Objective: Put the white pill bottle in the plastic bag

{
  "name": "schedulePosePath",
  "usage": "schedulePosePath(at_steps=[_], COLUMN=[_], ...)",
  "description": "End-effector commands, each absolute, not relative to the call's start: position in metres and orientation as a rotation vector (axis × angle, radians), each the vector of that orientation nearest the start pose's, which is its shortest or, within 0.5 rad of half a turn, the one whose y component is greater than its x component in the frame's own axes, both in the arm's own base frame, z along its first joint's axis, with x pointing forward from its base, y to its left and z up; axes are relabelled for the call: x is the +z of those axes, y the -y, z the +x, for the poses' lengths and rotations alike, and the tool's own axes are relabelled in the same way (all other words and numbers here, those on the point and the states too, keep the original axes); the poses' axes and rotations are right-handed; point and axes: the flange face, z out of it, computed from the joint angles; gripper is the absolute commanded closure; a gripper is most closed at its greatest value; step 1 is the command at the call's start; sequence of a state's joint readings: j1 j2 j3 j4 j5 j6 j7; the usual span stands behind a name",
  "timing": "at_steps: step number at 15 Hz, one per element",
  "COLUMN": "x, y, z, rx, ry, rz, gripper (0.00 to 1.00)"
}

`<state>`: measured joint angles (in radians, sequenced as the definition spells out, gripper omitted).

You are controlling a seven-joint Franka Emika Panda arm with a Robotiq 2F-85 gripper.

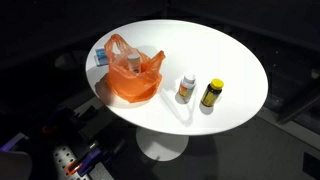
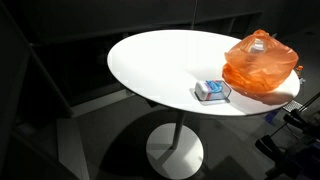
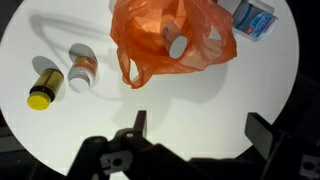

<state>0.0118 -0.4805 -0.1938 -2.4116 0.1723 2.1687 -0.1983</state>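
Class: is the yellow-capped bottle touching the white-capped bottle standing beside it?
Apart. The wrist view shows a strip of bare table between the yellow-capped bottle and the white-capped bottle.

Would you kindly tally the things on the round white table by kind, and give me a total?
Pill bottles: 3, namely the white-capped bottle with an orange label, the yellow-capped dark bottle, and the white-capped bottle inside the bag
Orange plastic bag: 1
Small blue-and-white box: 1
Total: 5
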Motion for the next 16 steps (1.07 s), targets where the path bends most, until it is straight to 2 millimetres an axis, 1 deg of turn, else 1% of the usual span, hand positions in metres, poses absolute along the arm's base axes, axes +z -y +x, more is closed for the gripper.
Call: schedulePosePath(at_steps=[1, 4, 6, 9, 11, 13, 16], x=[0.508, 0.509, 0.514, 0.525, 0.532, 0.534, 0.526], y=[0.077, 0.077, 0.074, 0.066, 0.064, 0.068, 0.086], z=[0.421, 0.421, 0.425, 0.436, 0.45, 0.468, 0.494], rx=[-0.392, -0.396, -0.393, -0.393, -0.388, -0.371, -0.304], ry=[-0.078, -0.078, -0.081, -0.094, -0.14, -0.229, -0.395], rz=[-2.918, -2.917, -2.931, -2.972, -2.999, -3.025, -3.037], gripper=[0.0, 0.0, 0.0, 0.0, 0.0, 0.0, 0.0])
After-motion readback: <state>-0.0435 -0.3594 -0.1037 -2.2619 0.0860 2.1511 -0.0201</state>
